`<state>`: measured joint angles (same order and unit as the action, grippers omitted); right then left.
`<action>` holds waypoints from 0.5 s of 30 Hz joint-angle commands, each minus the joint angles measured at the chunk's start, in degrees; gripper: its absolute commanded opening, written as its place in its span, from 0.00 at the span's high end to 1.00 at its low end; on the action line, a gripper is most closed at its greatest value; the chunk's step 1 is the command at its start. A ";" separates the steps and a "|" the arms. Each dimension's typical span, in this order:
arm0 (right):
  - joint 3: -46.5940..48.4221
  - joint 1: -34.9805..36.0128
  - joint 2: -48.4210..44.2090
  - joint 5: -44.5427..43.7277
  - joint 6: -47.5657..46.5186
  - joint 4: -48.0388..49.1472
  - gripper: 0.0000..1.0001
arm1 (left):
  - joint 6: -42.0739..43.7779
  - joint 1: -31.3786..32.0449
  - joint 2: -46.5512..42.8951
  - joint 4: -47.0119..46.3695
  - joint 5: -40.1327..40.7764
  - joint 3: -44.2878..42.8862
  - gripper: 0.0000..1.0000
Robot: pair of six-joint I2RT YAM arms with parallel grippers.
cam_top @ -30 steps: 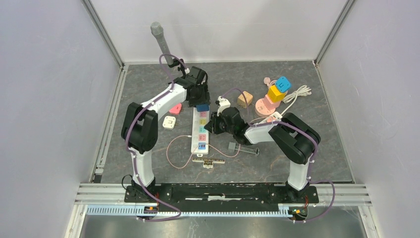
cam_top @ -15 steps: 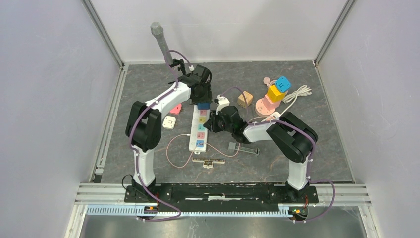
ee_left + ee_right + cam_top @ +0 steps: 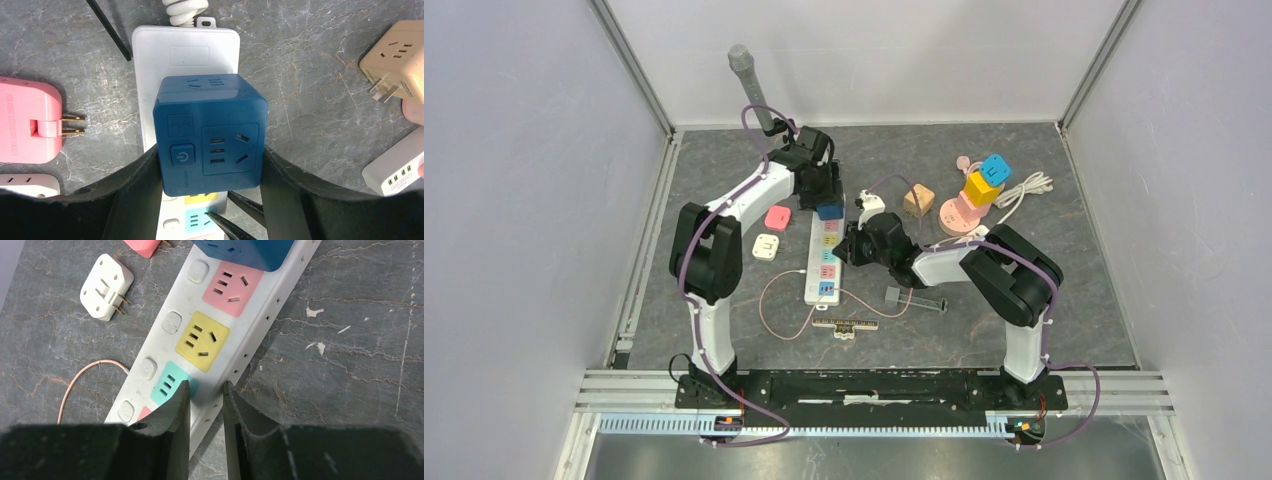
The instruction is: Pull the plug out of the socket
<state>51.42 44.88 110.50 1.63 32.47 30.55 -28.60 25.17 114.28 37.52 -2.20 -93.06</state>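
The whole table is seen from above; both wrist views look down closely, sharing the power strip (image 3: 150,75) (12 o'clock centre).
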 commanded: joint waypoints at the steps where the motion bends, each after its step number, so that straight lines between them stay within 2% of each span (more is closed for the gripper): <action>1: -2.17 0.20 7.39 -4.79 -4.64 -17.93 0.90 | -5.77 5.54 -5.21 -6.41 -12.03 -1.30 0.92; 5: -1.50 0.20 7.71 -5.03 -4.32 -18.74 0.90 | -7.13 9.77 -4.98 -2.82 5.43 -2.26 0.92; 8: -1.47 0.19 7.85 -5.27 -3.99 -19.17 0.90 | -7.70 10.19 -6.46 -2.71 10.47 -1.87 0.93; 11: -1.58 0.17 7.87 -5.17 -3.99 -19.04 0.90 | -5.59 9.64 -6.26 -0.93 6.44 -4.52 0.92; 13: -1.58 0.13 7.87 -4.52 -4.26 -18.74 0.90 | -5.93 7.83 -6.03 -0.83 -3.88 -5.22 0.92; 15: -1.45 0.13 7.85 -3.35 -4.53 -18.35 0.90 | -6.18 7.70 -7.56 -2.52 -6.81 -3.94 0.92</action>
<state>52.49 44.88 111.00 1.52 32.71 28.56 -28.86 30.81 114.04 37.36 10.17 -93.06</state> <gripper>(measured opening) 0.297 0.687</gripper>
